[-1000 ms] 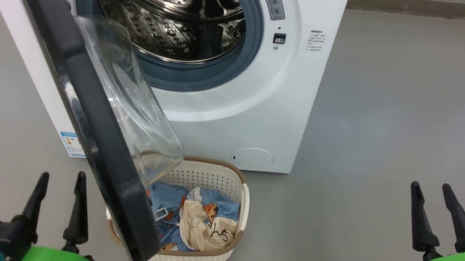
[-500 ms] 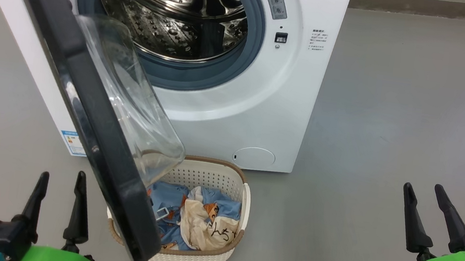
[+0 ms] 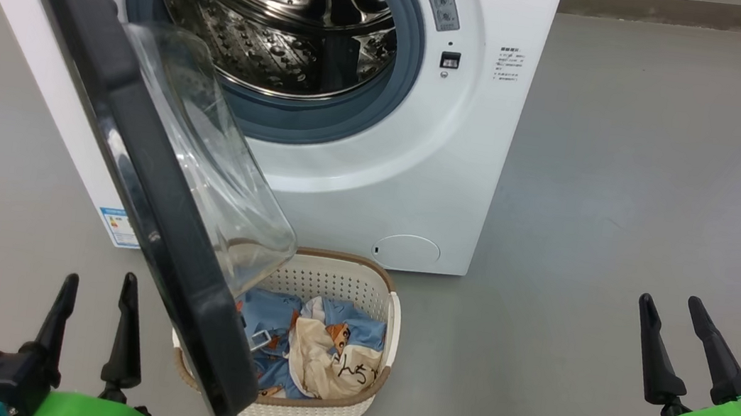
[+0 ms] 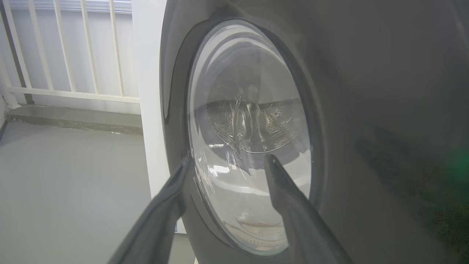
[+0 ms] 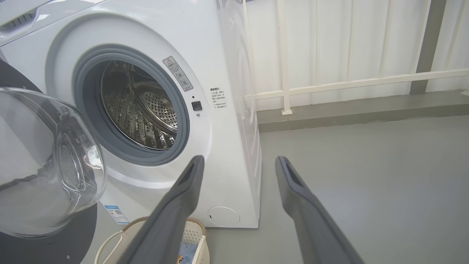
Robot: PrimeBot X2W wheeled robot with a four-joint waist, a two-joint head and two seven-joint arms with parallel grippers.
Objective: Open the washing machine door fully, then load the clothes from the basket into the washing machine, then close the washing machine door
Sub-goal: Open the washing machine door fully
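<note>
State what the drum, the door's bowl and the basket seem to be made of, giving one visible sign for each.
The drum: probably polished steel, shiny and perforated. The door's bowl: clear glass or plastic, see-through with glints. The basket: likely moulded matt cream plastic, with even punched holes.

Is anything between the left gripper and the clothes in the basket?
Yes. The half-open washing machine door stands between the left gripper and the basket; in the head view its lower edge covers the basket's left side and part of the clothes. The right gripper has bare floor between it and the basket.
</note>
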